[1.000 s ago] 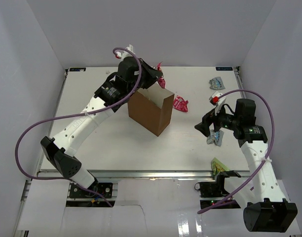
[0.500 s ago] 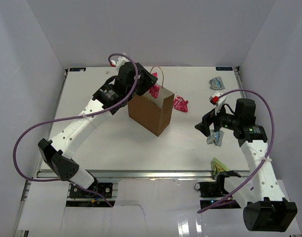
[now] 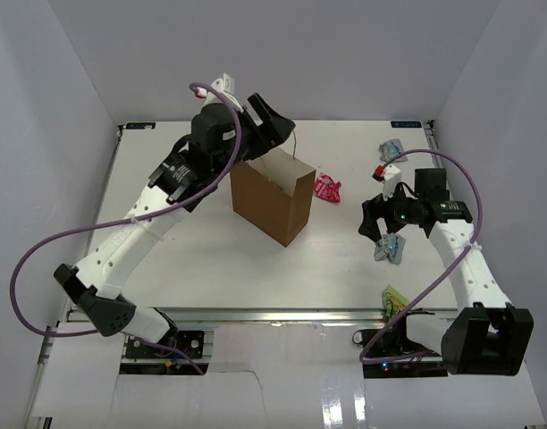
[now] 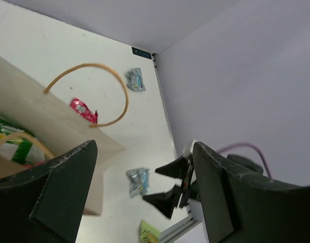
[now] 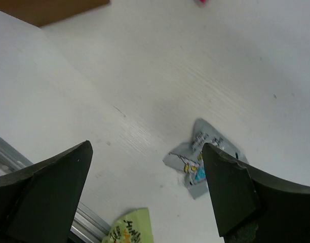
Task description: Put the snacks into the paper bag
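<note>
The brown paper bag [image 3: 273, 201] stands upright mid-table, mouth open. My left gripper [image 3: 275, 125] hangs open and empty above its far rim. Looking down from the left wrist, I see a bag wall [image 4: 28, 101], a looped handle [image 4: 86, 93] and a green-printed packet [image 4: 13, 147] inside. A pink snack [image 3: 327, 188] lies just right of the bag. My right gripper [image 3: 370, 222] is open over a blue-silver snack [image 3: 389, 248], which shows beside the right finger [image 5: 203, 162]. A yellow-green snack [image 3: 397, 299] lies near the front edge. Another blue-silver snack [image 3: 391, 150] lies at the far right.
White walls close the table on three sides. The aluminium front rail [image 3: 282, 315] runs just in front of the yellow-green snack [image 5: 127, 230]. A purple cable [image 3: 41, 250] loops off the left arm, and another purple cable [image 3: 457, 174] arcs over the right arm.
My left gripper opened over the bag's mouth and rose; the pink packet it held is no longer in sight. The right arm shifted slightly lower, still open.
</note>
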Robot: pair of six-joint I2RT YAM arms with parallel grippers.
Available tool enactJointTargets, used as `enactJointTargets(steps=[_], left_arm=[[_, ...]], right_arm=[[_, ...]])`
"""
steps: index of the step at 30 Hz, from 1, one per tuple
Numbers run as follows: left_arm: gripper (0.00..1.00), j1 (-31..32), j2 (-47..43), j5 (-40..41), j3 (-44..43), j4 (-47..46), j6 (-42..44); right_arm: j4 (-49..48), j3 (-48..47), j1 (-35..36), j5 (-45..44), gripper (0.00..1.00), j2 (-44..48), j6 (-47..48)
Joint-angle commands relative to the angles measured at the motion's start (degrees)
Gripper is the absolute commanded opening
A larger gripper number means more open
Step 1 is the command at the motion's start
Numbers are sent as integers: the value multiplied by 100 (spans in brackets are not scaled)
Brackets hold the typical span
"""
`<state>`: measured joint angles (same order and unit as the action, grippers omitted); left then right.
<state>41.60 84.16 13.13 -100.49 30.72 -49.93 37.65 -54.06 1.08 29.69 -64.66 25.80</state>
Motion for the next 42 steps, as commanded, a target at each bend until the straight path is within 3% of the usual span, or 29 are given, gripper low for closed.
enactJointTargets(steps=[1, 2, 6, 10, 14, 20, 24, 25, 27, 28, 30, 35, 38, 42], left_arm=[[87, 14, -1057, -320, 493, -453, 1336], [89, 14, -1294, -58, 704, -444, 1459], [95, 14, -2639, 698, 1846, -164, 1495], [96, 6, -3896, 1411, 2805, 450, 1162], [98, 6, -4758, 1448, 3508, 1022, 767], [98, 5, -5067, 1255, 4168, 1384, 336], [98, 6, -5252, 1078, 4564, 1384, 28], [98, 6, -5322, 1061, 4677, 1393, -68], [98, -3, -5384, 1034, 4757, 1393, -113], [98, 5, -5445, 1025, 4810, 1384, -139], [98, 6, -5480, 1025, 4854, 1384, -140], [98, 6, -5551, 938, 4977, 1393, -122], [98, 6, -5559, 876, 5074, 1375, -140], [98, 6, -5612, 823, 5162, 1358, -113]], right_arm=[[928, -263, -38, -1630, 95, -213, 337], [920, -167, -38, -2338, 95, -231, 329], [884, 185, -38, -3241, 93, -336, 110], [814, 196, -125, -3005, 96, -826, -268], [726, -139, -319, -2627, 100, -1564, -593], [446, -113, -354, -2407, 89, -2163, -840], [243, -61, -381, -2380, 74, -2481, -919], [208, -43, -389, -2380, 57, -2524, -936], [103, 18, -398, -2372, 35, -2525, -972], [68, 45, -398, -2372, 29, -2525, -972], [6, 115, -407, -2372, 27, -2499, -954], [-126, 159, -451, -2074, 10, -2192, -683], [-22, 37, -469, -1398, 8, -1718, 10], [286, -376, -469, 306, 8, -735, 1372]])
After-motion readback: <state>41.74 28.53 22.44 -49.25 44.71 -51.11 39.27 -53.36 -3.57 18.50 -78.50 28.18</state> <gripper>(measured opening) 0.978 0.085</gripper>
